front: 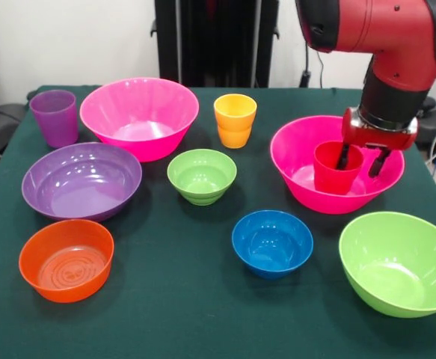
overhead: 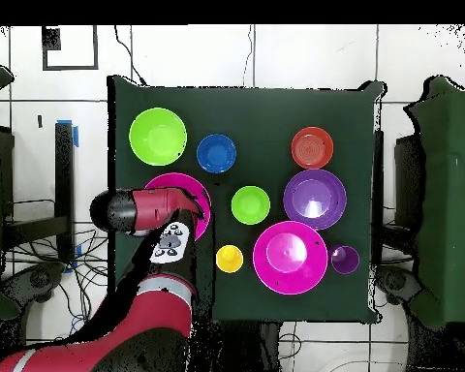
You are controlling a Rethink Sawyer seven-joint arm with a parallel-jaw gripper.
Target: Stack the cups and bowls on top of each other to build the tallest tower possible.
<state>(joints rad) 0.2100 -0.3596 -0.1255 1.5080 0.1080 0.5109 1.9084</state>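
Note:
A red cup (front: 336,169) stands upright inside the right-hand hot pink bowl (front: 296,173). My gripper (front: 360,160) reaches down into that bowl and is open, with one finger (front: 344,155) inside the cup and the other just outside its wall. In the overhead view the arm hides the cup and most of this pink bowl (overhead: 203,205). The purple cup (front: 54,117) and the yellow-orange cup (front: 235,120) stand alone at the back. The second pink bowl (front: 139,118), purple bowl (front: 81,181), small green bowl (front: 201,176), blue bowl (front: 272,243), orange bowl (front: 66,259) and lime bowl (front: 398,263) sit apart, each empty.
Everything rests on a dark green tablecloth (front: 180,314). The red arm (overhead: 144,208) crosses the table's edge over the pink bowl in the overhead view. Cables lie on the floor beside the table.

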